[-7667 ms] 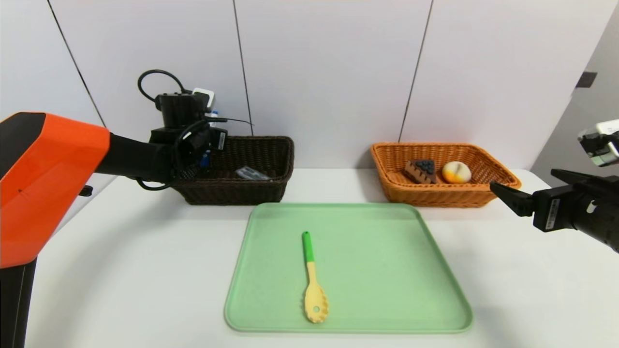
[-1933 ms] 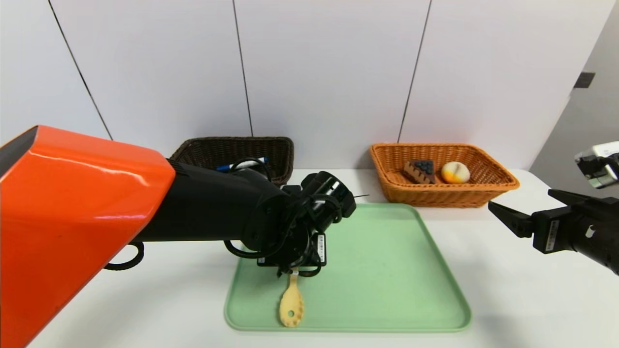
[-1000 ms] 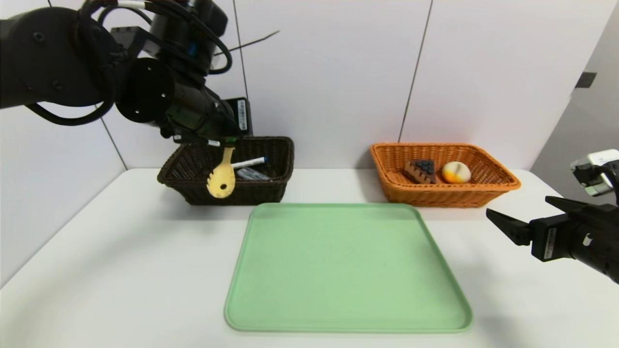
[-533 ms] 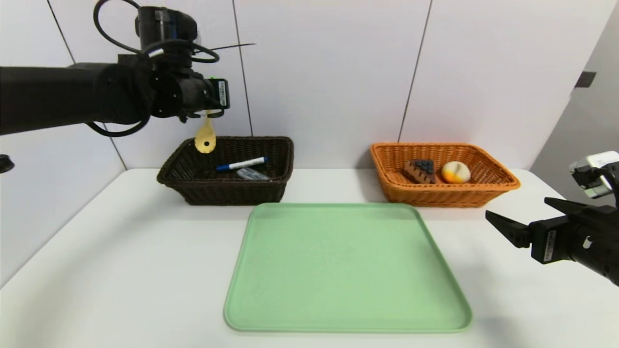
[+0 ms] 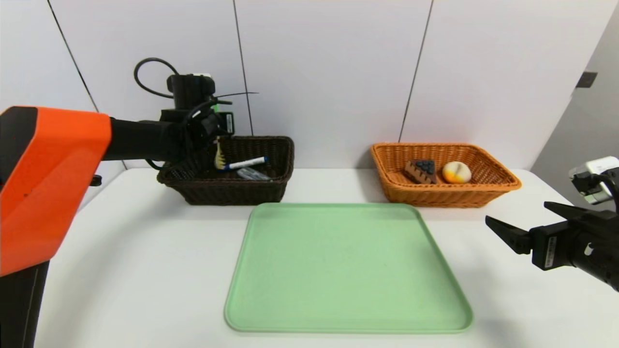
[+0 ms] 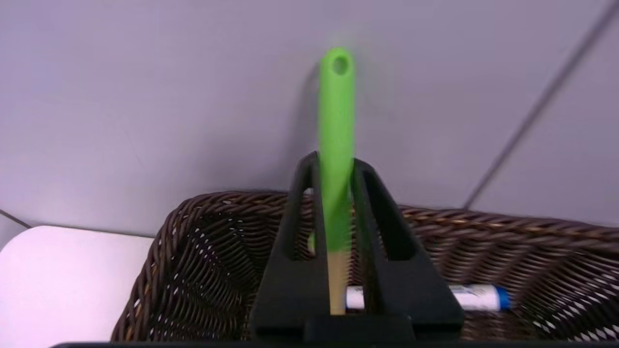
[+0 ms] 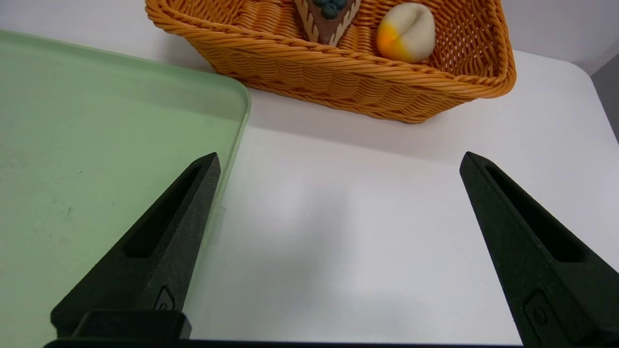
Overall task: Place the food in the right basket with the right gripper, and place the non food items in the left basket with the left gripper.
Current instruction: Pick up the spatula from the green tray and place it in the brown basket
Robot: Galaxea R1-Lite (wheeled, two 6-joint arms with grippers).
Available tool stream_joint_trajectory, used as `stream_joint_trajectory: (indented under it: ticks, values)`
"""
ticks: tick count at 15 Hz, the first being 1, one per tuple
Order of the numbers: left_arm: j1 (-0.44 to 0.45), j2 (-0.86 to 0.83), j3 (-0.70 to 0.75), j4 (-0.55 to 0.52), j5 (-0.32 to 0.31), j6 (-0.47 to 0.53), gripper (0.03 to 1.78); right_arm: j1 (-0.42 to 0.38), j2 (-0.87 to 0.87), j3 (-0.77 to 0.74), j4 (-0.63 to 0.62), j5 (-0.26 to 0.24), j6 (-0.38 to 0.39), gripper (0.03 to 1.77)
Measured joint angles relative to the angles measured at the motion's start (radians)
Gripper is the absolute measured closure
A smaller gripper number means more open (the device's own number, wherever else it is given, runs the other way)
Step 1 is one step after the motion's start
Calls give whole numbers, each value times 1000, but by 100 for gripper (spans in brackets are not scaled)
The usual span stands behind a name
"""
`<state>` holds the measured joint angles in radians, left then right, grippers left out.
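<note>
White wall panels stand behind a white table, and over there the left gripper (image 6: 335, 162) has the slotted spoon (image 5: 219, 157) above the dark basket (image 5: 232, 195).

Its orange-shelled arm (image 5: 63, 179) reaches across from the left, its fingers pinching the green handle, the spoon's yellow head hanging down beside the marker (image 5: 245, 163); the right gripper (image 7: 340, 157) waits with fingers spread wide, off to the right of the green tray (image 5: 348, 266).
</note>
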<state>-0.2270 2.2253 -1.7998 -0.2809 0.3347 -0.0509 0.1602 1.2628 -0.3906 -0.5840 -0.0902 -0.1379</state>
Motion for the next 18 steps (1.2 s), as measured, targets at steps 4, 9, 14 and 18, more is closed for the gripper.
stream_joint_trajectory:
  ticks: [4,9,14,18]
  values:
    - [26,85,-4,-46,10,0,167,0,-1,-1,0,0,-1,9]
    - [50,115,-4,-80,10,24,167,4,1,-2,0,0,-1,9]
    - [56,107,-2,-88,10,44,128,5,2,1,0,0,1,9]
    - [62,71,-5,-146,-6,64,83,5,-1,5,0,0,1,9]
